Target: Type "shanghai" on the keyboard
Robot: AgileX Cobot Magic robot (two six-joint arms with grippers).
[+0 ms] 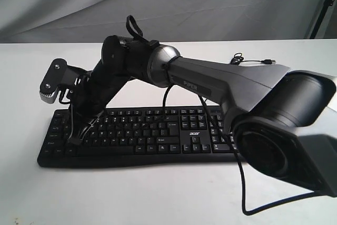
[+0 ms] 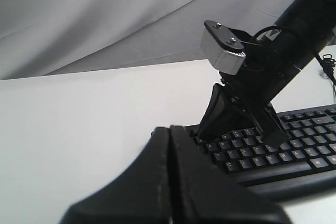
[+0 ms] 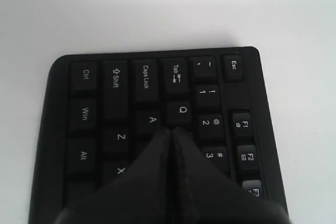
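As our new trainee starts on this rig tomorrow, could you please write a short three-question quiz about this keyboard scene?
1. True or false: the black right gripper has its jaws shut.
2. Which of these keys lies nearest its tips: (a) Q, (b) Esc, (c) Ctrl?
3. Fill in: the white logo on the wide, flat black plastic keyboard reads ___.
Key: 1 true; 2 a; 3 acer.
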